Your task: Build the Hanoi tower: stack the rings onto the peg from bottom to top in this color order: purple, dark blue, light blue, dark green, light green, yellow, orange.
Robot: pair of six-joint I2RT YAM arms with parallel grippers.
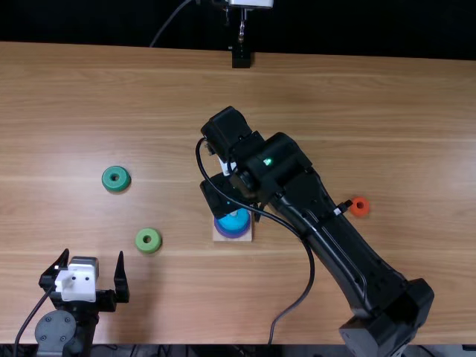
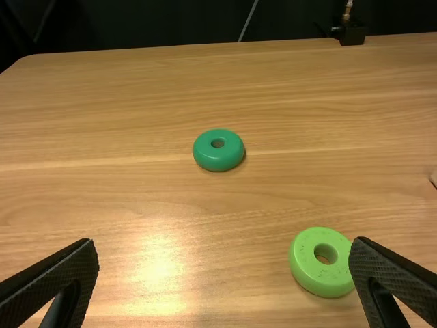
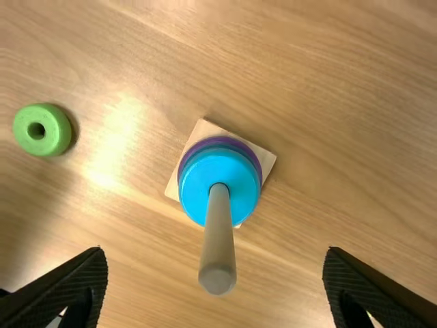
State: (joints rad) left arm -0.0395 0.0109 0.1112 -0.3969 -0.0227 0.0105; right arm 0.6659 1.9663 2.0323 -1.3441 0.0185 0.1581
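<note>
Fingers stand wide apart and empty on our left gripper [image 1: 93, 256], lower left in the top view, and on our right gripper [image 1: 221, 195], near the middle. Beneath the right one we see the peg [image 3: 219, 239], its light blue ring [image 1: 234, 221] above the purple ring [image 1: 222, 232]. We have the dark green ring [image 1: 115, 187] at left, the light green ring [image 1: 155, 242] lower (nearer our left gripper), and the orange ring [image 1: 364, 213] at right

The peg [image 3: 218, 242] holds 1 light blue ring [image 3: 235, 172] above 1 purple ring [image 3: 222, 141], with 1 light green ring [image 3: 54, 130] well apart.
</note>
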